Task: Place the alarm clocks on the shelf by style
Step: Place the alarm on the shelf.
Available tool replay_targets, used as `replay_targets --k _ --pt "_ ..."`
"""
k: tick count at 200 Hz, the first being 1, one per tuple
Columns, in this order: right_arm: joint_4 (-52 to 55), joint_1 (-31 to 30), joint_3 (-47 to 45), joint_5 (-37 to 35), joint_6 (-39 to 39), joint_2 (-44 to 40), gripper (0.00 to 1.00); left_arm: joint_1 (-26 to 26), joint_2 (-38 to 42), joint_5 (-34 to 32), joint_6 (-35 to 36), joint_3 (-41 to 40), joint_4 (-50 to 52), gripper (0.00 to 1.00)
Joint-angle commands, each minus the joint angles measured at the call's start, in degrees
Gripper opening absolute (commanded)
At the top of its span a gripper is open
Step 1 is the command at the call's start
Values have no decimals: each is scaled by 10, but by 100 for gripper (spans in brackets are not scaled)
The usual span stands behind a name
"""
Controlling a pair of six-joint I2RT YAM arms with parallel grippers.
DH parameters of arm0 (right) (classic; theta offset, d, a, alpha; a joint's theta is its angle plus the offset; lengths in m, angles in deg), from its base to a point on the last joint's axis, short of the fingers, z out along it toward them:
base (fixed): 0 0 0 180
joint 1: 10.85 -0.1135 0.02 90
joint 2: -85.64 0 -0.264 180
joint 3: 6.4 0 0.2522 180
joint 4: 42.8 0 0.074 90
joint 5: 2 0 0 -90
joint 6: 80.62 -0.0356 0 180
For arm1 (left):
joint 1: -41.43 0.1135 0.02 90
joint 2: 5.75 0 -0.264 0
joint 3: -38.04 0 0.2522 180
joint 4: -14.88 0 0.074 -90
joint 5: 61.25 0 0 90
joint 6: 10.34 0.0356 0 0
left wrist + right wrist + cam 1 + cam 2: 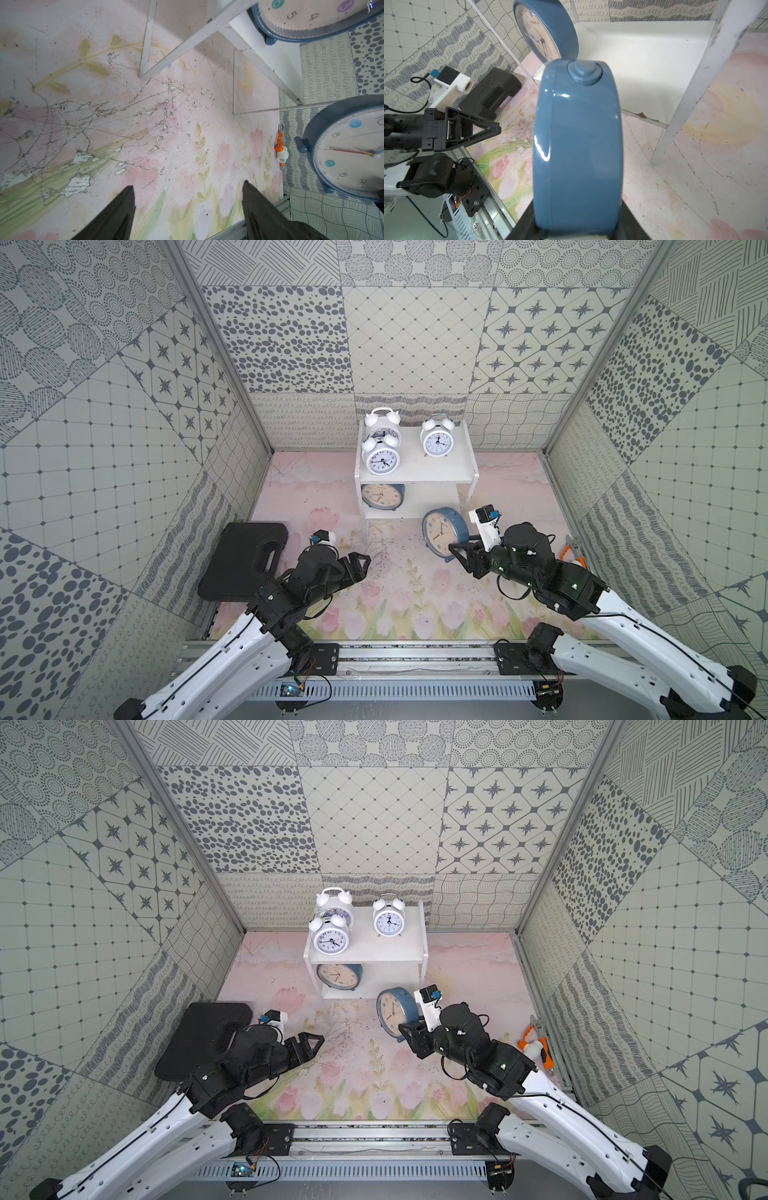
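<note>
Left tool (188, 185): fingers wide apart, empty, over the bench (166, 135).
Right tool (457, 551): clamped on a blue clock (440, 531), held upright just in front of the shelf (415, 477).
Second blue clock (380, 495): lower tier, left side.
White clocks (382, 458): three, top tier.

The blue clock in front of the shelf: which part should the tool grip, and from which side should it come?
Grip the blue clock across face and back, coming edge-on from the robot's right, as the right tool does: those sides look flat, the rim is curved.
</note>
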Motion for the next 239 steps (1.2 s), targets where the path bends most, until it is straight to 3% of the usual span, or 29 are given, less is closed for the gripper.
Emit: replay_targets --k 1,73,109,165,239 --pt "-73 -3 5 -34 16 -7 20 0 21 -3 5 -5 9 85" --pt "-64 -4 27 -93 56 0 19 0 -43 28 5 6 -22 83" --pt "-111 -9 15 -83 59 5 20 0 -41 24 3 -3 -36 83" --pt "-215 -51 -9 -142 103 41 20 0 -44 25 9 -6 -53 83" --pt "-311 -52 -14 -144 138 141 22 0 -61 36 11 0 -69 82"
